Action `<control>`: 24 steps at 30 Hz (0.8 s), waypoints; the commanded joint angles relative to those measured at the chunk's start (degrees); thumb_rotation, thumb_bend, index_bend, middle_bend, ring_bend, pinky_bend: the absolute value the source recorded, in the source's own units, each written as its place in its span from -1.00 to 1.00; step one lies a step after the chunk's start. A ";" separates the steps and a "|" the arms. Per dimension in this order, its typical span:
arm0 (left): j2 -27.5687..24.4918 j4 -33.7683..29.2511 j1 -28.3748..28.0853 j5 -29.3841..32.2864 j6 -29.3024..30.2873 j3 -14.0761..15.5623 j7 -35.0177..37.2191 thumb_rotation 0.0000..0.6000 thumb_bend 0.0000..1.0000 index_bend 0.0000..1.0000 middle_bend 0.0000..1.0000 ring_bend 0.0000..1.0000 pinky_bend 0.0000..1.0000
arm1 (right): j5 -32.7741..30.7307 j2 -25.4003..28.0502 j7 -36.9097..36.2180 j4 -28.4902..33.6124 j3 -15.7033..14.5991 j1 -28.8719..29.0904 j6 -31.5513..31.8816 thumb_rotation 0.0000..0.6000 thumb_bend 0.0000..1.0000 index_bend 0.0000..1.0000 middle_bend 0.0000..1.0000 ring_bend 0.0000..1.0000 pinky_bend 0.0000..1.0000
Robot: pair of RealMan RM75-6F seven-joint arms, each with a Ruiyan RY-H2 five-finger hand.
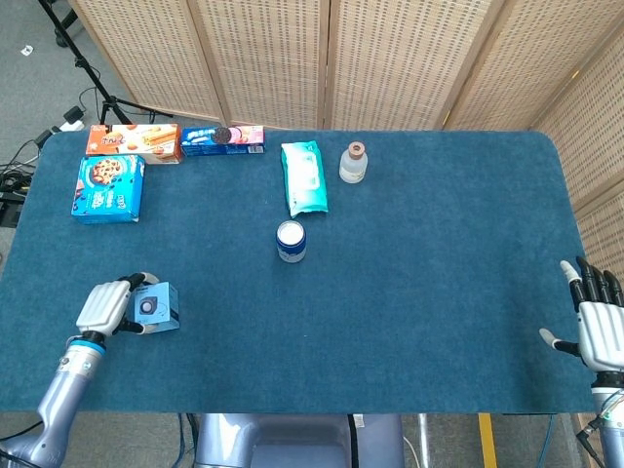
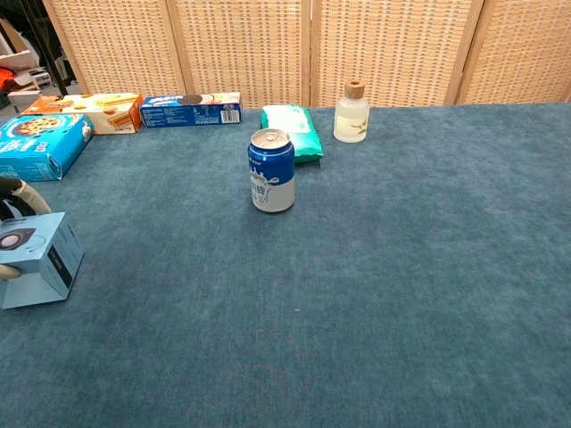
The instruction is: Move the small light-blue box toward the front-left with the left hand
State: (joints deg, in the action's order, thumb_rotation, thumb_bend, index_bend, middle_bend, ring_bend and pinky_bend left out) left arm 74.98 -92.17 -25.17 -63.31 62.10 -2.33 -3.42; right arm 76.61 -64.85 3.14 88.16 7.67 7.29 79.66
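The small light-blue box point(image 1: 157, 306) with a round dark speaker picture stands near the table's front-left corner; in the chest view the box point(image 2: 37, 259) sits at the left edge. My left hand point(image 1: 105, 307) grips it from its left side, fingers point(image 2: 20, 191) curled over the far side and the thumb against the near side. My right hand point(image 1: 597, 327) hovers at the front-right table edge, fingers spread, holding nothing; the chest view does not show it.
A blue can point(image 1: 291, 241) stands mid-table. Behind it lie a teal wipes pack point(image 1: 304, 177) and a small bottle point(image 1: 354, 162). A blue cookie box point(image 1: 108, 187), an orange box point(image 1: 134, 141) and a flat blue biscuit box point(image 1: 222, 138) sit at the back left.
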 commanded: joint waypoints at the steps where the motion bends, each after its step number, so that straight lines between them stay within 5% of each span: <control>1: -4.22 -1.51 -1.15 -3.53 -4.26 -0.03 5.08 1.00 -0.68 -0.12 -0.19 -0.23 -0.15 | 0.01 -0.02 0.04 -0.01 -0.03 0.01 -0.02 1.00 -1.00 -1.00 -1.00 -1.00 -1.00; 9: -18.80 -4.22 -5.88 -16.48 -16.57 0.65 24.87 1.00 -0.54 -0.12 -0.16 -0.23 -0.15 | -0.16 -0.14 0.37 0.01 0.01 0.08 -0.11 1.00 -1.00 -1.00 -1.00 -1.00 -1.00; 14: -26.16 -4.29 -12.33 -23.95 -30.63 3.41 39.47 1.00 -0.42 -0.11 -0.13 -0.22 -0.15 | -0.03 -0.52 1.49 0.02 -0.28 0.30 -0.44 1.00 -1.00 -1.00 -1.00 -1.00 -1.00; 18: -27.55 -3.51 -17.34 -29.06 -39.12 6.02 51.63 1.00 -0.38 -0.11 -0.10 -0.19 -0.15 | -0.16 -0.91 2.42 0.04 -0.35 0.47 -0.61 1.00 -1.00 -1.00 -1.00 -1.00 -1.00; 24: -24.58 2.81 -22.05 -37.84 -38.26 12.13 67.86 1.00 -0.32 -0.06 -0.07 -0.17 -0.15 | -0.28 -1.17 3.01 0.10 -0.33 0.54 -0.57 1.00 -1.00 -1.00 -1.00 -1.00 -1.00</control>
State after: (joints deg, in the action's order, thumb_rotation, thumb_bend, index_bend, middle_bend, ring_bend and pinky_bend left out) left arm 49.80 -93.47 -42.34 -94.10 25.61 4.82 53.94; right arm 76.34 -66.01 6.13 88.27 7.35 7.82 79.11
